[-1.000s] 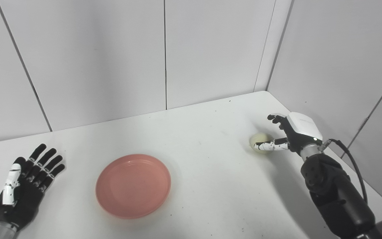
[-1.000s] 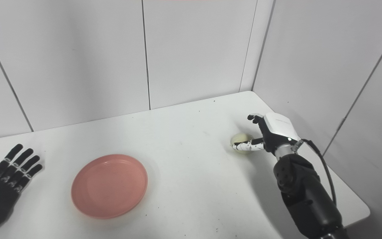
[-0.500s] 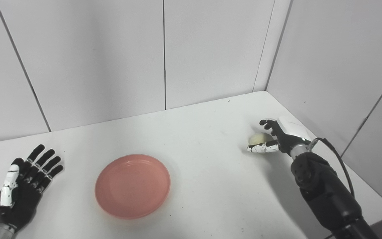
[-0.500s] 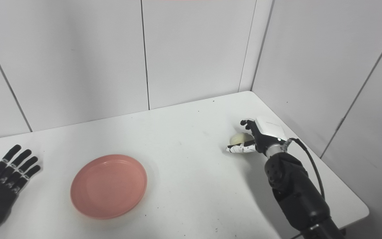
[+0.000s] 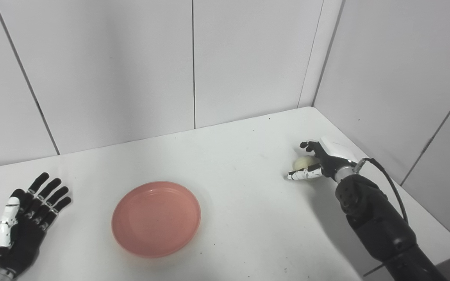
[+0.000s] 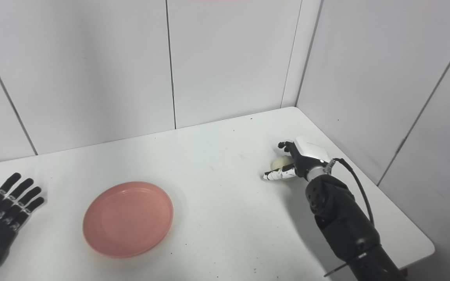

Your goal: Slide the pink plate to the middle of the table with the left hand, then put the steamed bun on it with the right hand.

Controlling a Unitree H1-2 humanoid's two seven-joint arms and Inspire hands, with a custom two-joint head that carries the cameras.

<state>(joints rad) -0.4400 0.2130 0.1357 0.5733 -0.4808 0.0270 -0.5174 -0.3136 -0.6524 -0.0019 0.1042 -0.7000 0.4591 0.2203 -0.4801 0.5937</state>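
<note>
At far left, near edge: left hand (image 5: 16, 228) held palm up, fingers spread and holding nothing, well apart from the plate.

Left of centre, toward the near edge: pink plate (image 5: 156, 217), sitting flat and upright, bare inside. Round, so no long axis and no heading to speak of; open face up. Probably light rigid plastic with a smooth underside, likely to glide easily on this tabletop; best pushed with fingertips on the raised rim rather than pinched. Arguably not quite at the table's middle yet, though roughly there.

At right, toward the far corner of the grey wall panels (image 5: 248, 58): steamed bun (image 5: 303, 162), a pale cream dome, flat side apparently down, no evident long axis either. Flanked by the right hand (image 5: 318, 164), thumb stretched along its near side, fingers (image 6: 285, 146) curled over its far side. Fingers still open around the bun, not yet squeezing, and the bun still rests on the table.

Judging by look: soft, light, easily dented, perhaps slightly tacky. Gentle wrap around the widest part advisable, thumb opposing fingers low on the sides, minimal pressure to avoid crushing or tearing the skin.
</note>
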